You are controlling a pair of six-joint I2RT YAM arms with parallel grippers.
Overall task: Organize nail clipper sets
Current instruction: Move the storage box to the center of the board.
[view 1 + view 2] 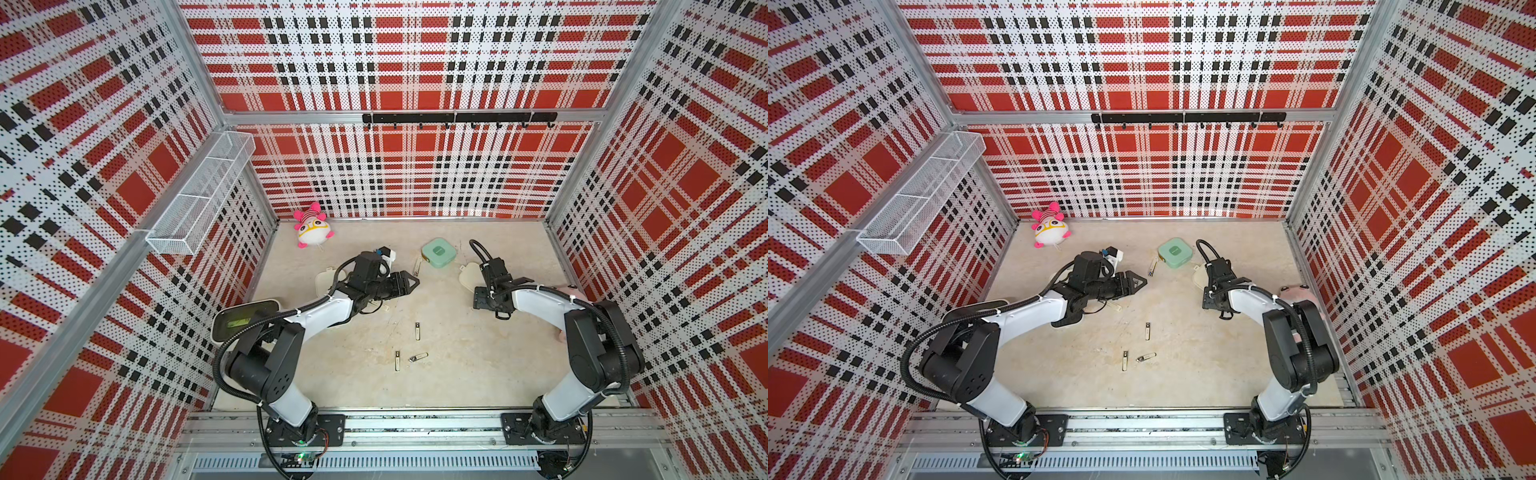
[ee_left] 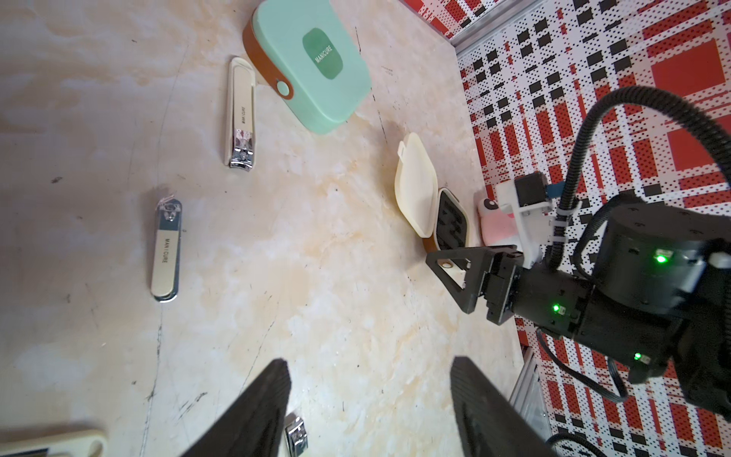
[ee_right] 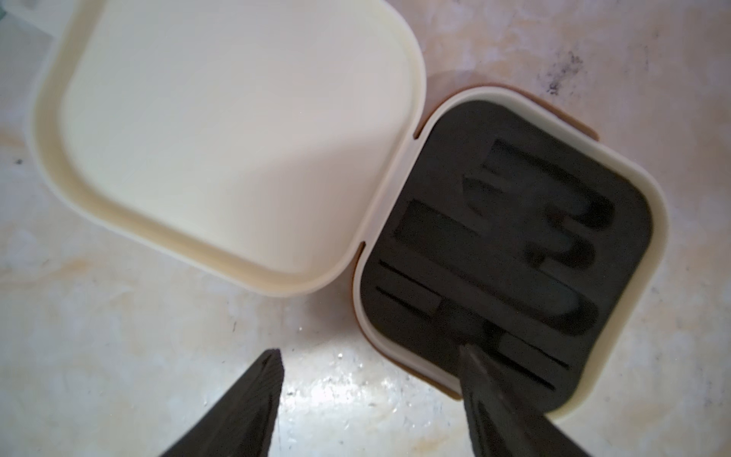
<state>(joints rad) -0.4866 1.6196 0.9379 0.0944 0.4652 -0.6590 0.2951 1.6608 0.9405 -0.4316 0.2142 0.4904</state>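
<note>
Two robot arms work a beige marbled tabletop (image 1: 478, 374), with the closed mint green case (image 1: 439, 252), labelled MANICURE, lying toward the back.

The left arm (image 1: 328, 309) reaches in from the case's left. The left gripper (image 2: 366, 368) hangs with its jaws apart over bare tabletop, gripping nothing. The right arm (image 1: 540, 303) comes in from the case's right. The right gripper (image 3: 370, 352) is also spread, one fingertip (image 3: 470, 356) over the black tray (image 3: 514, 257) of the open cream case (image 3: 237, 138) and the other over the tabletop. That case lies just right of the mint one with its lid folded flat.

A larger cream box (image 1: 245, 318) with a green-tinted top sits well to the mint case's left, nearer the robot's base. A pink-and-white plush toy (image 1: 311, 226) lies well to its left by the back wall. A second cream case (image 1: 326, 280), partly hidden by the left arm, also lies to its left.

The first clipper (image 1: 417, 266) rests just beside the mint case's left edge. The second clipper (image 1: 417, 331) lies well apart from it toward the base. The third clipper (image 1: 397, 360) and fourth clipper (image 1: 418, 357) lie farther still.
</note>
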